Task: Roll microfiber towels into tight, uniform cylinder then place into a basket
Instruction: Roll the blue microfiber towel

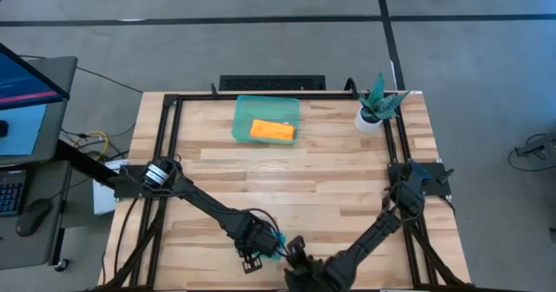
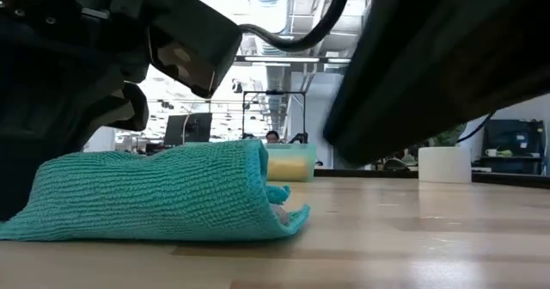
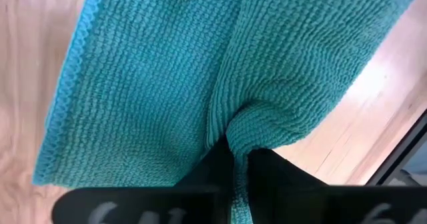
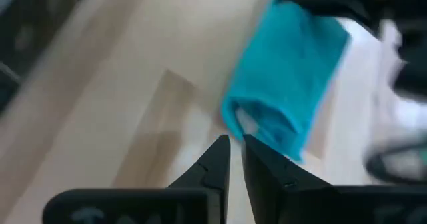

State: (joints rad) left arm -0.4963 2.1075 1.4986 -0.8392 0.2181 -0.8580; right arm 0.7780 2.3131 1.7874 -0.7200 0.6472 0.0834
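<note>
Orange towel: rolled up and lying inside the basket. Done, by the look of it.
Basket: at the far edge of the table, well apart from both grippers.
Teal towel: rolled into a fat tube, lying on the table at the near edge, far from the basket. Not in the basket yet.
Left gripper: at the near edge, far from the basket, jaws clenched on a fold of the teal towel.
Right gripper: just beside the open end of the teal roll, jaws nearly together, nothing between them.
Left to do: probably lift the teal roll, carry it across to the basket and set it beside the orange one.
Watch out: roll looks a bit loose at the open end, might come undone when lifted.
</note>
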